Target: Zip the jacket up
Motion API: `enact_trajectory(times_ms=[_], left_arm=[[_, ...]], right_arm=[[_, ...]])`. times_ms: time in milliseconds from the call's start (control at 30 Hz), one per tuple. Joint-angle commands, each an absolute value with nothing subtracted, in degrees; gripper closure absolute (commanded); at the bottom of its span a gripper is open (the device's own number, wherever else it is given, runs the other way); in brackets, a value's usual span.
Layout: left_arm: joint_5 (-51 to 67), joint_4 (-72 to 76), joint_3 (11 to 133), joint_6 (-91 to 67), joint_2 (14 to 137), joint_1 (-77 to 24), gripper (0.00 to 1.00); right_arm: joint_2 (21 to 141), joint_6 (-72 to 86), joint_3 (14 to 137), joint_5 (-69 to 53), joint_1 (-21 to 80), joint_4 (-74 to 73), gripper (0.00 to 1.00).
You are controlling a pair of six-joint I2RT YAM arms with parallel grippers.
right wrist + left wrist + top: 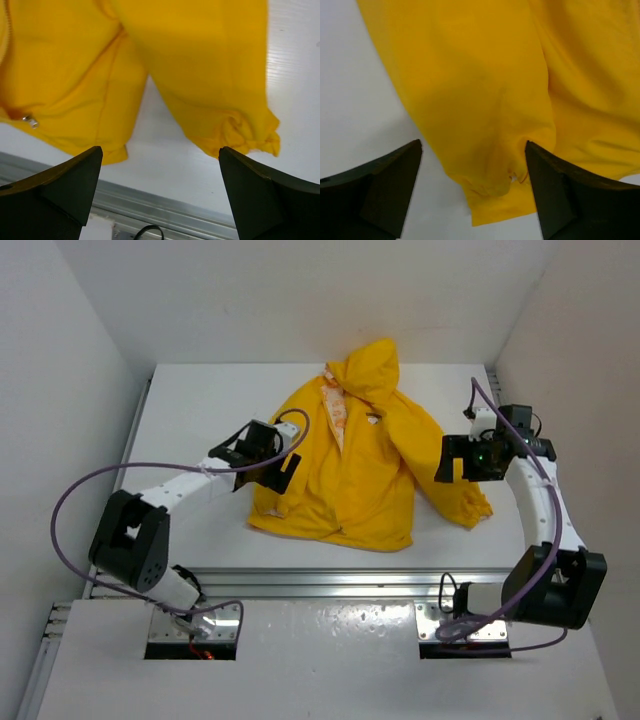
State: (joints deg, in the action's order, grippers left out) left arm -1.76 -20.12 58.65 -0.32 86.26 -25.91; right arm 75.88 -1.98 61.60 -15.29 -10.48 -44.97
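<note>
Yellow jacket [340, 475] just beneath left gripper [472, 144]

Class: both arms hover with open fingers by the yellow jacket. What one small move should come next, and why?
Probably shift the right gripper leftward toward the zipper pull at the jacket hem. Its fingers stand open and empty near the sleeve cuff, while the pull lies off to their left, ungrasped.
</note>
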Motion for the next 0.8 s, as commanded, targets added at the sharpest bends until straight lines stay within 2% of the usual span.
enact_trajectory(times_ms=[0, 67, 167, 200, 267, 300, 333, 600, 767], left_arm=[[-7.98, -20.38, 59.67, -3.33, 91.39, -27.51, 0.18], [-8.00, -22.06, 60.64, -3.95, 95.34, -28.12, 0.27], [-8.61, -22.06, 62.04, -3.96, 96.86, -28.65, 0.47], [-9.22, -22.06, 62.05, -3.96, 97.64, -28.65, 0.61], [-9.84, -22.06, 63.54, -3.25, 98.17, -28.65, 0.74], [-9.84, -22.06, 63.54, -3.25, 98.17, -28.65, 0.93], [-9.84, -22.58, 64.24, -2.47, 98.17, -28.65, 1.00], [-8.44, -23.20, 66.70, -0.97, 92.39, -26.37, 1.00], [-10.90, -23.20, 71.88, 0.79, 87.81, -20.75, 1.00]], right_arm=[[74.44, -2.46, 60.82, -24.17, -8.19, -45.61, 0.00], [74.62, -2.73, 60.04, -22.78, -5.82, -45.79, 0.00], [75.23, -2.37, 57.67, -16.30, -2.57, -40.89, 0.00], [75.67, -2.46, 57.22, -12.61, -0.81, -40.00, 0.00], [77.07, -3.07, 56.17, -6.79, 2.45, -34.64, 0.00], [79.34, -3.16, 55.81, -4.85, 3.24, -33.06, 0.00], [80.50, -3.34, 56.25, -1.44, 4.47, -32.00, 0.00], [95.25, -9.57, 62.39, 10.80, 7.47, -22.94, 0.00], [102.82, -13.01, 65.03, 21.61, 2.91, -17.95, 0.02]])
